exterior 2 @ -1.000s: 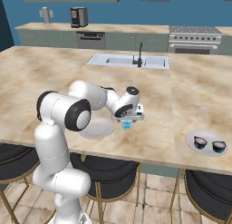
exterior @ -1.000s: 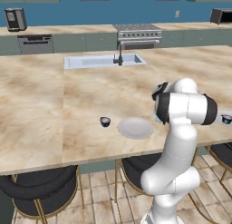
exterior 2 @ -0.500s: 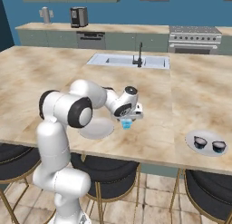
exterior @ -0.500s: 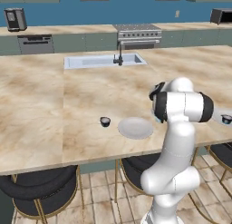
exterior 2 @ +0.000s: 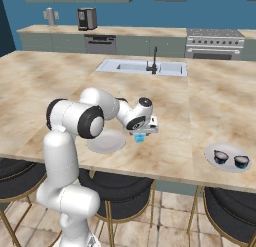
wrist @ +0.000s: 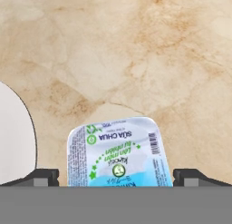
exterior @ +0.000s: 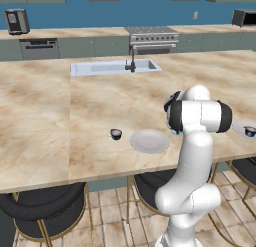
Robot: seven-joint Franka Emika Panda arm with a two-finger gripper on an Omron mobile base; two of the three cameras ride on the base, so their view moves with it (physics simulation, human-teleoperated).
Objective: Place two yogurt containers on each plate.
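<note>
A light blue yogurt container with a printed foil lid stands on the marble counter, right of the empty plate. My gripper hovers low over it, open, with one dark fingertip on each side of the cup. That plate's pale rim shows at the left of the hand view. A dark yogurt container sits on the counter left of the same plate. The second plate at the far right carries two dark cups.
A sink with a faucet is set in the counter behind the work area. Dark round stools stand under the near counter edge. A stove and a coffee machine line the back wall.
The hand has shifted only slightly over the light blue cup. Its jaws stay open, and the cups and plates have not moved.
</note>
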